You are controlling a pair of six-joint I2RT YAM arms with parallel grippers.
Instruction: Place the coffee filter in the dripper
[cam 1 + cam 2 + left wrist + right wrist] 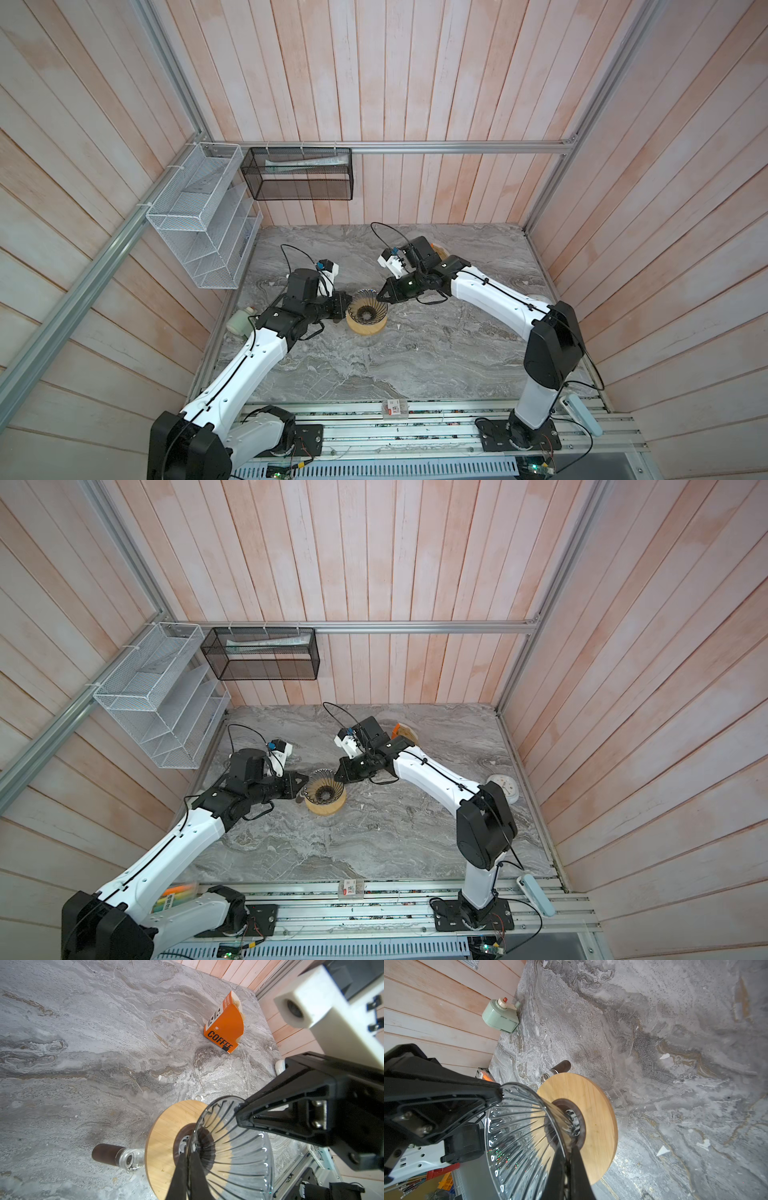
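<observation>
The dripper (366, 305) (323, 787), a cone of dark spiralling ribs, stands narrow end down in the hole of a round wooden ring (368, 329) on a clear glass vessel (368, 341). My left gripper (347, 306) (190, 1153) is shut on the dripper's left rim. My right gripper (379, 296) (570, 1147) is shut on the opposite rim. In the wrist views the dripper (239, 1147) (519, 1136) is empty inside. Light-tan paper edges (236, 1002) stick out of an orange COFFEE box. I cannot tell a single coffee filter apart.
The orange box (225, 1024) (405, 731) lies at the back right, behind my right arm. The vessel's brown handle (106, 1154) points sideways. A pale green device (500, 1016) sits at the left edge, a white round object (505, 787) at the right. Wire baskets (199, 216) hang on the wall.
</observation>
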